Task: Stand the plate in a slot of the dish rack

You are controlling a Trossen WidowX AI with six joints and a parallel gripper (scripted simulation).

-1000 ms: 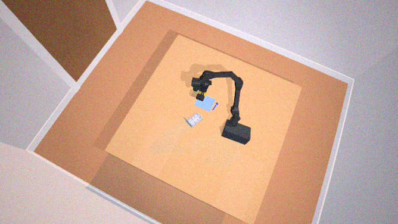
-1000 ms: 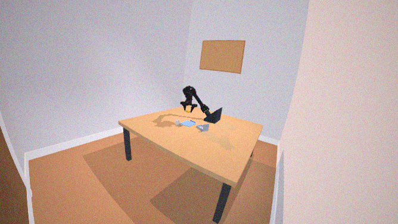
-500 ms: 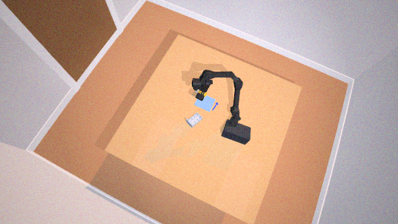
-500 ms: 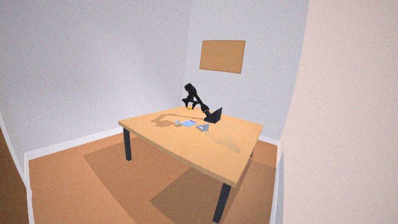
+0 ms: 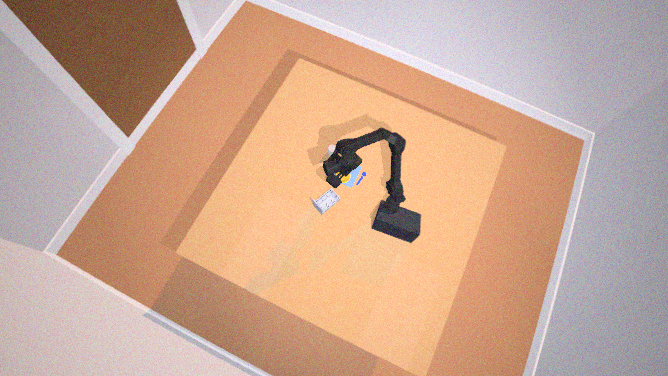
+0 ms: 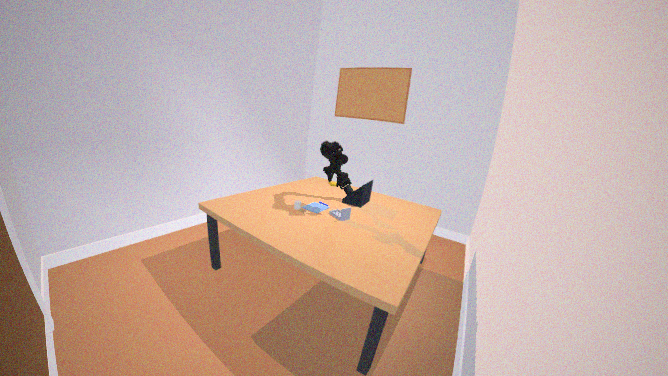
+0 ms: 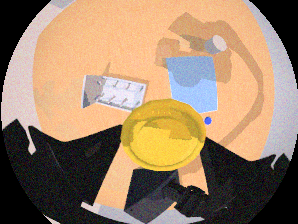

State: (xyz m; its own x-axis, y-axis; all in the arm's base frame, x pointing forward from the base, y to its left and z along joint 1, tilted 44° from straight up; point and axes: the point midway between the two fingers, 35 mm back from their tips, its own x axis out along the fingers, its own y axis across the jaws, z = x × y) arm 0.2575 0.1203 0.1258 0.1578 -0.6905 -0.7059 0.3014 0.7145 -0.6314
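The yellow plate (image 5: 346, 177) (image 6: 333, 183) (image 7: 165, 145) is held across its rim between the fingers of my gripper (image 7: 163, 135), which is shut on it with the fingers wide apart. Gripper and plate hang well above the table. In the wrist view the plate's round face is turned to the camera. The white dish rack (image 5: 327, 201) (image 6: 341, 214) (image 7: 122, 94) stands on the table, with a taller panel at one end and short rails in rows. It shows beyond the plate, to the left, in the wrist view. No plate is seen in the rack.
A light blue mat (image 5: 353, 179) (image 6: 316, 207) (image 7: 195, 92) lies beside the rack. A blue utensil (image 5: 361, 178) (image 6: 323, 204) lies at the mat's edge; its round end (image 7: 208, 120) shows in the wrist view. A whitish cup-like object (image 5: 331, 148) (image 6: 298, 205) (image 7: 217, 44) stands past the mat.
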